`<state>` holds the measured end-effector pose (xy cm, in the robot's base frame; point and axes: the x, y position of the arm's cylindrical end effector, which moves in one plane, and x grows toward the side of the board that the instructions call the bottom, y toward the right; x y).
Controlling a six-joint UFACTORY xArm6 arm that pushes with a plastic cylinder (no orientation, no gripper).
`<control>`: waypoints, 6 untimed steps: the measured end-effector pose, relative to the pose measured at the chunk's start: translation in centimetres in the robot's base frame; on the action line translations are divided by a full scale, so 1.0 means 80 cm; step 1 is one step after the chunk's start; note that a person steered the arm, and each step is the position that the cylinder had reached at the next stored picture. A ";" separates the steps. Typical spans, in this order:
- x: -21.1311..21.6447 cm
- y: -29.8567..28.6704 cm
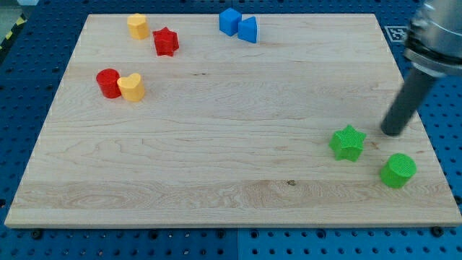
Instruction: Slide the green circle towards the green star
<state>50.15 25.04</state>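
Note:
The green circle [398, 170] sits on the wooden board near the view's bottom right corner. The green star [348, 142] lies a short way up and to the left of it, with a small gap between them. My tip [392, 133] rests on the board to the right of the star and above the circle, touching neither. The dark rod rises from the tip toward the view's top right.
At the view's top left lie a yellow block [138, 26] and a red star [165, 42]. Below them sit a red circle [109, 83] and a yellow heart [132, 87], touching. Two blue blocks [238, 24] sit at top centre. The board's right edge [426, 137] is close.

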 end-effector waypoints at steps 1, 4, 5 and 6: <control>0.070 0.015; 0.098 0.006; 0.098 0.004; 0.092 -0.014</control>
